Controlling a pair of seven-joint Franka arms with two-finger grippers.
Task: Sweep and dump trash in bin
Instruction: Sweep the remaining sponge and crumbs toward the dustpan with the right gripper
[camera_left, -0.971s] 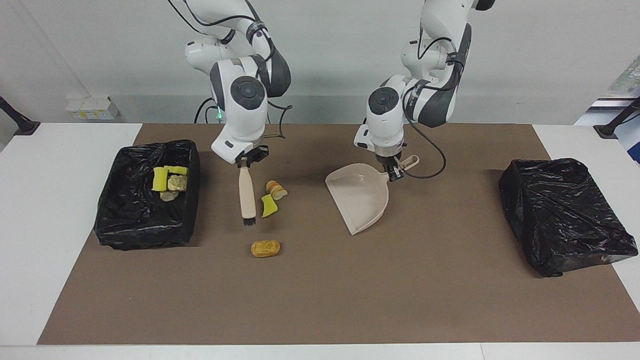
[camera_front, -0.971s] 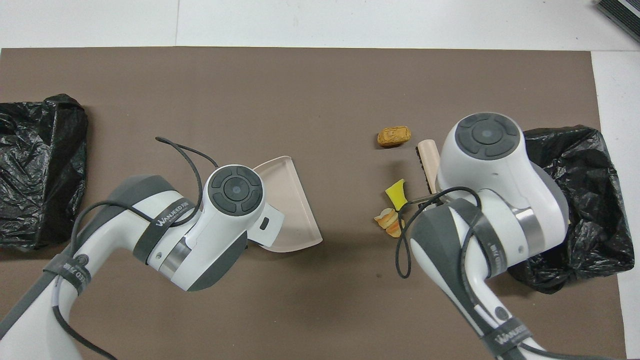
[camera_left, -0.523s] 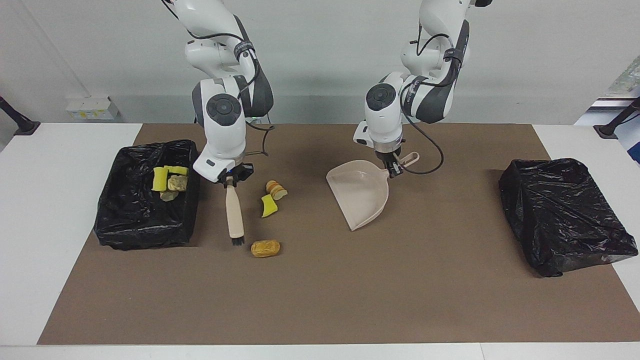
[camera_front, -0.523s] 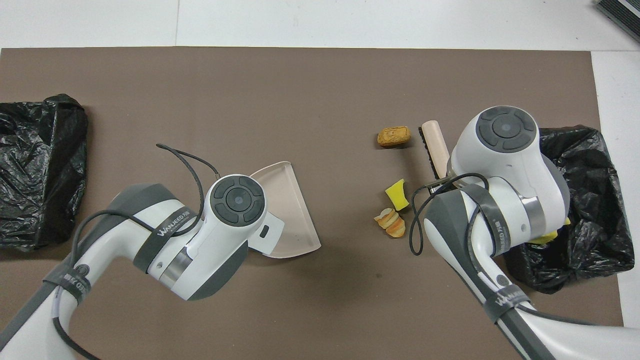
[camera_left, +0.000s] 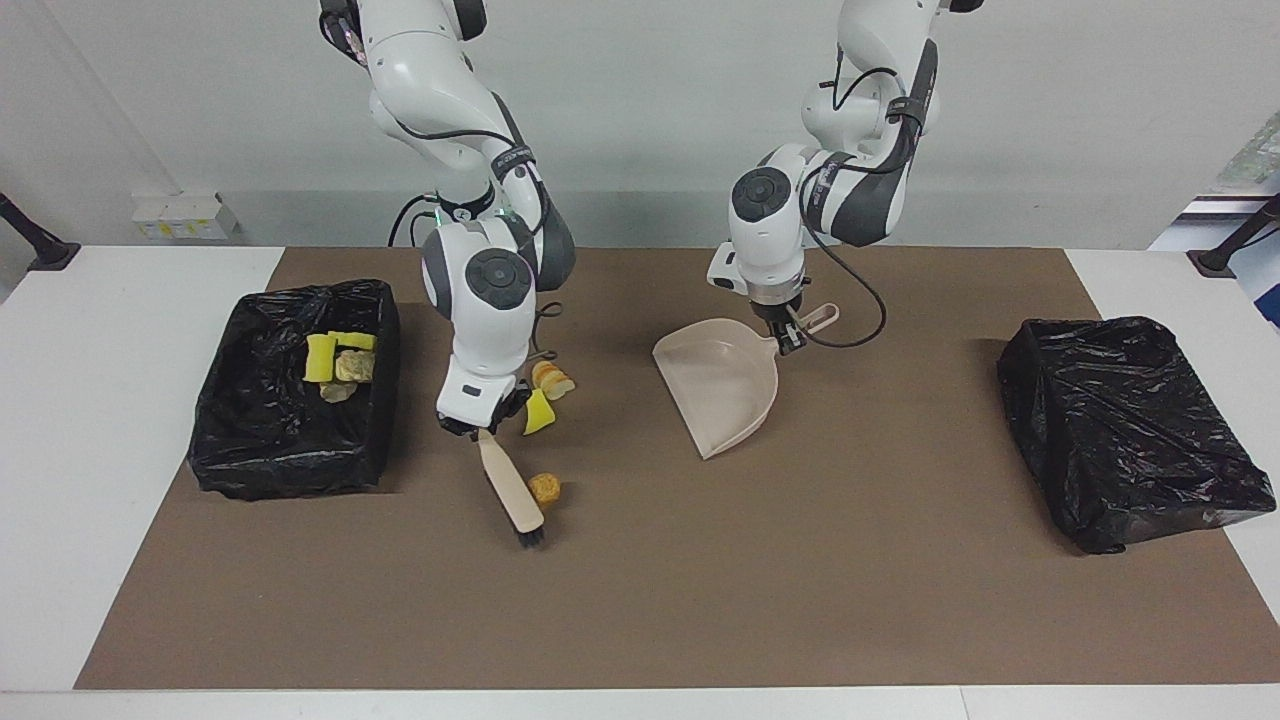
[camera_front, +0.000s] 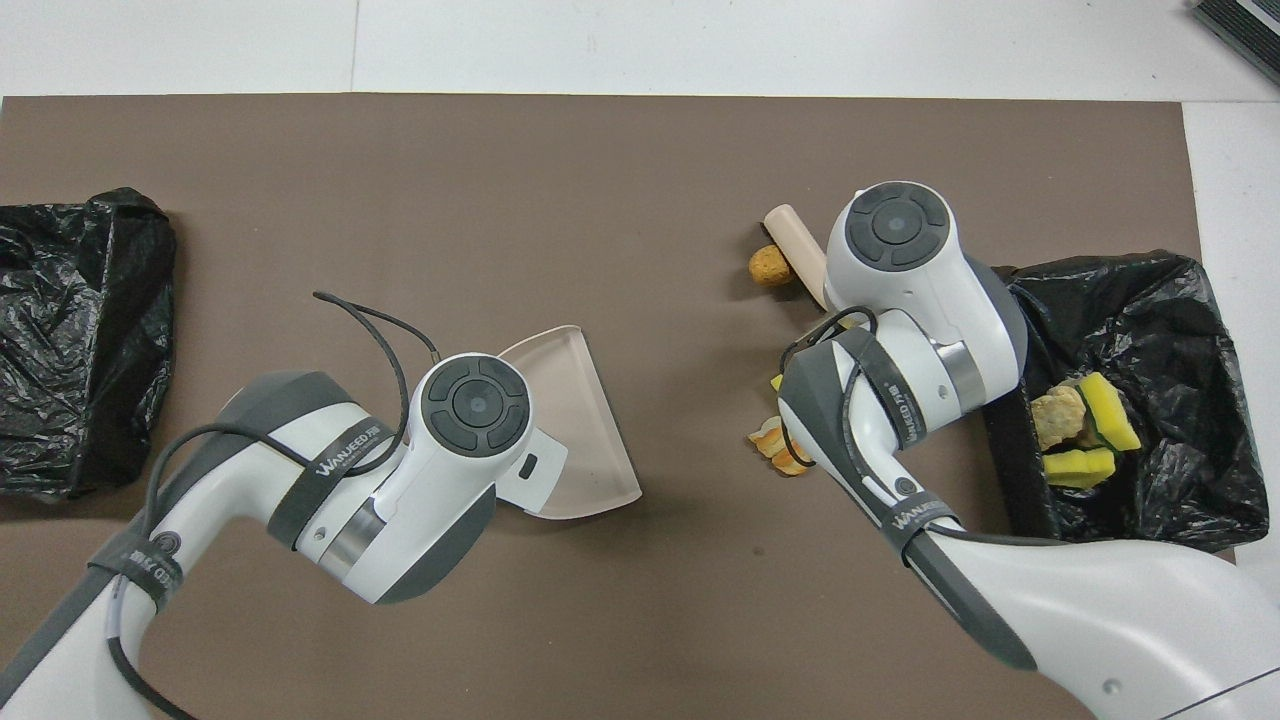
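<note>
Facing view: right claw clamps the brush handle, left claw clamps the dustpan handle; light, soft trash beside the bristles should roll easily.

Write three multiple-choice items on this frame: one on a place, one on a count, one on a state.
1. What is the brush head beside?
A. the brown scrap
B. the dustpan
C. the closed bin

2. How many scraps lie loose on the mat?
A. one
B. three
C. six

3. What is the state of the right gripper?
A. open over the bin
B. shut on the brush
C. shut and empty

Answers:
1 A: the bristle end lies right next to the brown scrap.
2 B: the brown scrap, a yellow sponge and a striped pastry lie on the mat; the others are in the bin.
3 B: the brush handle runs out from between its fingers.
</note>
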